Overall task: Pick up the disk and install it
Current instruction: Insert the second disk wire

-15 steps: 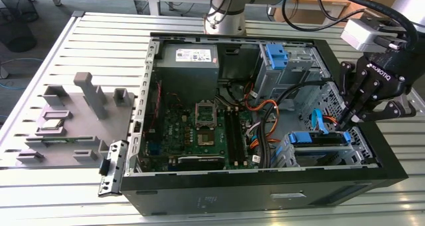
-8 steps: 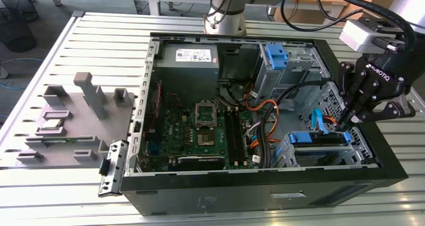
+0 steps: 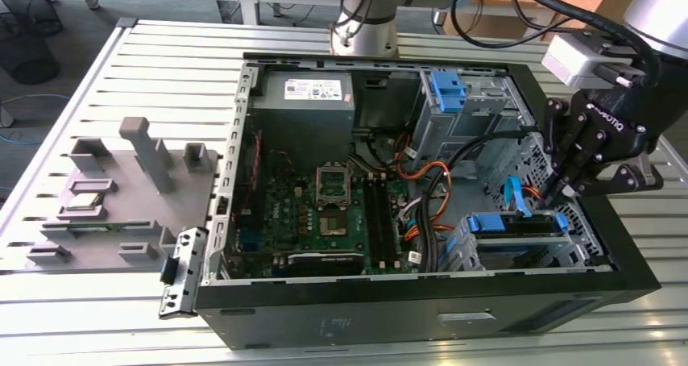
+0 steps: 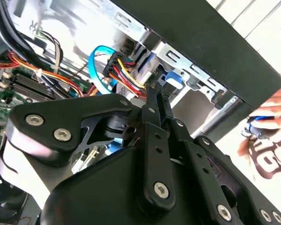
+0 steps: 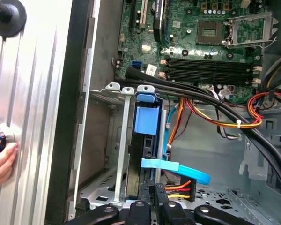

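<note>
Gripper (image 3: 578, 190) hung over the drive cage at the case's (image 3: 430, 301) front corner, fingers drawn narrow, tips down by the power plug (image 5: 178, 190) behind the disk (image 5: 145, 140). Whether they pinched anything could not be told. Disk sat on edge in the cage slot, blue bracket tab up. Risk, as judged: fingertips snagging the orange-yellow leads or blue data cable (image 5: 175, 167), dragging the plug askew. A person's hand (image 5: 1, 159) rested on the table outside the case wall.

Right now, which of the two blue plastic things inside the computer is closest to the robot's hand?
The blue bracket at the case's front, nearer the exterior view's bottom. The end effector hangs just above it. The other blue bracket sits farther back, beside the grey power supply.
</note>
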Available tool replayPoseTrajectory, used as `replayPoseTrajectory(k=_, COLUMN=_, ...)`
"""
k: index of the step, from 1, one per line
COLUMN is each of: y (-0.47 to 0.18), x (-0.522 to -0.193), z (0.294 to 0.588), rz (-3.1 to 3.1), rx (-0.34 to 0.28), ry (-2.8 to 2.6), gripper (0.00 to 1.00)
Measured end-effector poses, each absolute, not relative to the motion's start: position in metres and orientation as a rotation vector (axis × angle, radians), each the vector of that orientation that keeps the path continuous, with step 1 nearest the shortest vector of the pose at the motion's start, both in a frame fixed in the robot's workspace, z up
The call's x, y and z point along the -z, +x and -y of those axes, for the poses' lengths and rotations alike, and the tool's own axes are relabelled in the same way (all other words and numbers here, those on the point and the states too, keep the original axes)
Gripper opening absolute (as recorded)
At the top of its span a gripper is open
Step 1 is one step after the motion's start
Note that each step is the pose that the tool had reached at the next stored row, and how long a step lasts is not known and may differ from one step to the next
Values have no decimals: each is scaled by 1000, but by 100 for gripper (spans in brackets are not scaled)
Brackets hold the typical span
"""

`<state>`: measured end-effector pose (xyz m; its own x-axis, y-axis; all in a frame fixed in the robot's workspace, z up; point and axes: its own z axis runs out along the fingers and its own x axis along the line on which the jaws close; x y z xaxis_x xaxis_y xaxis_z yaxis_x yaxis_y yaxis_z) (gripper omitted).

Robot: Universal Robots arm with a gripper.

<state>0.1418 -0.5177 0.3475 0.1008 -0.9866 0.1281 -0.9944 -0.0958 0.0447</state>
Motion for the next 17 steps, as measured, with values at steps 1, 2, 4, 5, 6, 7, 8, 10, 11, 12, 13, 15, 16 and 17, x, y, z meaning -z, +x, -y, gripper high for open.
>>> replayPoseTrajectory(k=1, y=142, x=-347, z=518, rz=2033, rx=-95, ry=2246, gripper=17)
replayPoseTrajectory(k=2, y=141, x=-347, z=519, rz=2038, rx=-92, ry=2251, gripper=17)
replayPoseTrajectory(k=4, y=141, x=-347, z=520, rz=2045, rx=-91, ry=2260, gripper=17)
replayPoseTrajectory(k=5, y=141, x=-347, z=521, rz=2048, rx=-93, ry=2263, gripper=17)
replayPoseTrajectory(k=6, y=140, x=-347, z=522, rz=2050, rx=-94, ry=2266, gripper=17)
replayPoseTrajectory(k=7, y=140, x=-347, z=523, rz=2052, rx=-96, ry=2268, gripper=17)
replayPoseTrajectory(k=8, y=139, x=-347, z=525, rz=2054, rx=-99, ry=2270, gripper=17)
replayPoseTrajectory(k=10, y=138, x=-347, z=526, rz=2058, rx=-103, ry=2275, gripper=17)
replayPoseTrajectory(k=11, y=137, x=-347, z=527, rz=2060, rx=-105, ry=2278, gripper=17)
replayPoseTrajectory(k=12, y=136, x=-347, z=527, rz=2063, rx=-107, ry=2281, gripper=17)
replayPoseTrajectory(k=13, y=135, x=-347, z=528, rz=2065, rx=-108, ry=2284, gripper=17)
replayPoseTrajectory(k=15, y=133, x=-346, z=529, rz=2071, rx=-110, ry=2290, gripper=17)
replayPoseTrajectory(k=16, y=132, x=-346, z=530, rz=2074, rx=-111, ry=2293, gripper=17)
replayPoseTrajectory(k=17, y=131, x=-346, z=530, rz=2077, rx=-112, ry=2296, gripper=17)
